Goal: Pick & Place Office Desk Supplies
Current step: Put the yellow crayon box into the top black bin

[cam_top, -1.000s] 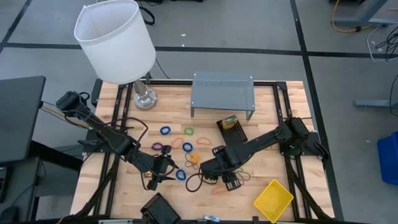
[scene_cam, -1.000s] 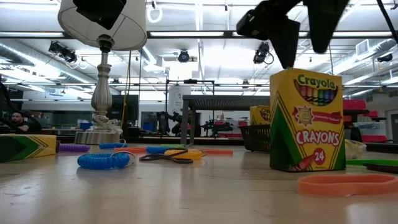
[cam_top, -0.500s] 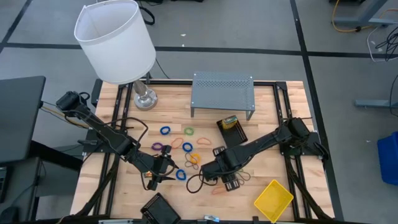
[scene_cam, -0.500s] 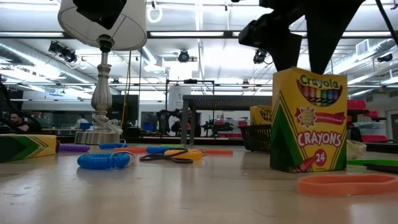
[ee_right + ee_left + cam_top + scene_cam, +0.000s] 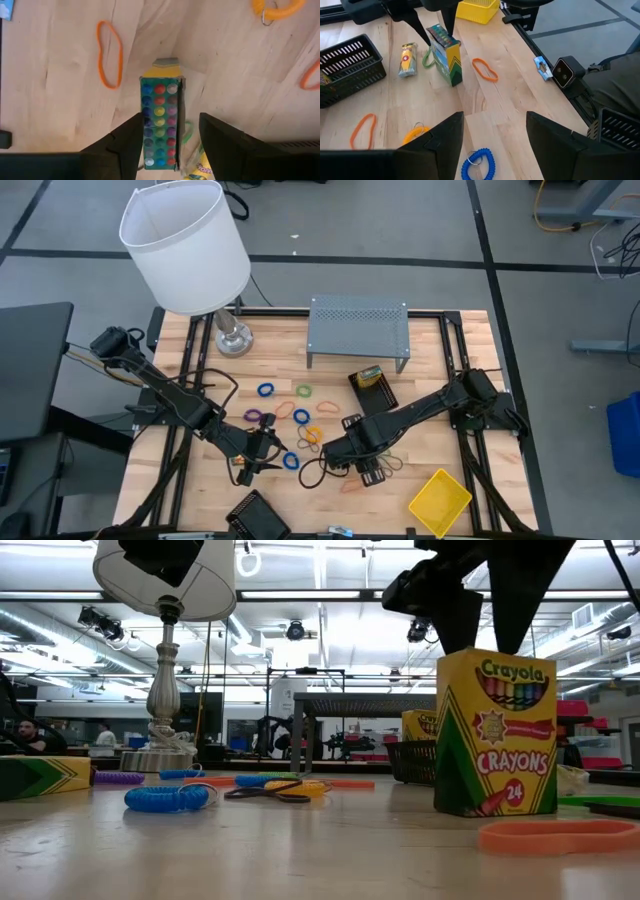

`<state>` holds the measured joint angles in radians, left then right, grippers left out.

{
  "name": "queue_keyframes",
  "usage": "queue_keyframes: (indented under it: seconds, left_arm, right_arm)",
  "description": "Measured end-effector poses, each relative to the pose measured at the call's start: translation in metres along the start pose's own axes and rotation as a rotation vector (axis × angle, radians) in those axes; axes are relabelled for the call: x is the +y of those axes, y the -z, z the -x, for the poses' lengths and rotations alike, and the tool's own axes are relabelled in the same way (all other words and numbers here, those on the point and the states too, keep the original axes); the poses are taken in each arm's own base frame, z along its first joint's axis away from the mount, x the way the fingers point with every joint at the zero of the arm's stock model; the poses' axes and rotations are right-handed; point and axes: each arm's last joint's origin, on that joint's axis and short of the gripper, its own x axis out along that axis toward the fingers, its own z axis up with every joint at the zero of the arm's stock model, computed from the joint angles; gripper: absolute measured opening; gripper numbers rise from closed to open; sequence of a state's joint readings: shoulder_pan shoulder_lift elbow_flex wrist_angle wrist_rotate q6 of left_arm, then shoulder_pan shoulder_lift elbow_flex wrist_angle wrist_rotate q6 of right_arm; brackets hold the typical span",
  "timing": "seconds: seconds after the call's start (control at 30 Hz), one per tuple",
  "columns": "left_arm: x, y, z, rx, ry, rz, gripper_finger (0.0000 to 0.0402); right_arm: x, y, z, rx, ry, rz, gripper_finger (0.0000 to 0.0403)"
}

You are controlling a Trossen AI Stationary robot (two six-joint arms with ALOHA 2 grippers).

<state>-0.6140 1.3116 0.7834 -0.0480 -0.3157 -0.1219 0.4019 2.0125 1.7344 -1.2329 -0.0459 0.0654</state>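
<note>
A closed yellow-and-green crayon box [image 5: 495,735] stands upright on its base on the wooden table, coloured dots printed on its top. My right gripper [image 5: 171,120] points down over it, open, one finger on each long side of the box's top; whether they touch it I cannot tell. My left gripper [image 5: 495,145] hovers open and empty above a blue coiled band [image 5: 477,165]. Loose coloured bands [image 5: 300,412] lie mid-table, and an orange band [image 5: 109,52] lies beside the box. A black mesh tray [image 5: 372,387] holds another crayon box. A yellow tray [image 5: 440,500] sits near right.
A white-shaded lamp [image 5: 185,245] stands at the far left on its base [image 5: 232,337]. A grey perforated shelf [image 5: 358,330] stands at the far middle. Another black mesh tray [image 5: 257,515] sits at the near edge. A third crayon box [image 5: 40,775] lies flat.
My right gripper has sunk slightly toward the top of the upright crayon box. The box still stands in the same place.
</note>
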Motion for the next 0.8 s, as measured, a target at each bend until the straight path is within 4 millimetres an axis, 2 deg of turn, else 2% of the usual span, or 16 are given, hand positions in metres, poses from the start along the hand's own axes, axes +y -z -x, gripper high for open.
queue_keyframes:
  seconds: [0.37, 0.8]
  left_arm:
    - [0.0, 0.0, 0.0, 0.0, 0.0, 0.0, 0.022]
    - [0.0, 0.0, 0.0, 0.0, 0.001, -0.002, 0.022]
  right_arm:
    - [0.0018, 0.0011, 0.0002, 0.016, -0.049, -0.035, 0.0245]
    - [0.0038, -0.0007, -0.0096, -0.017, -0.001, -0.012, 0.0249]
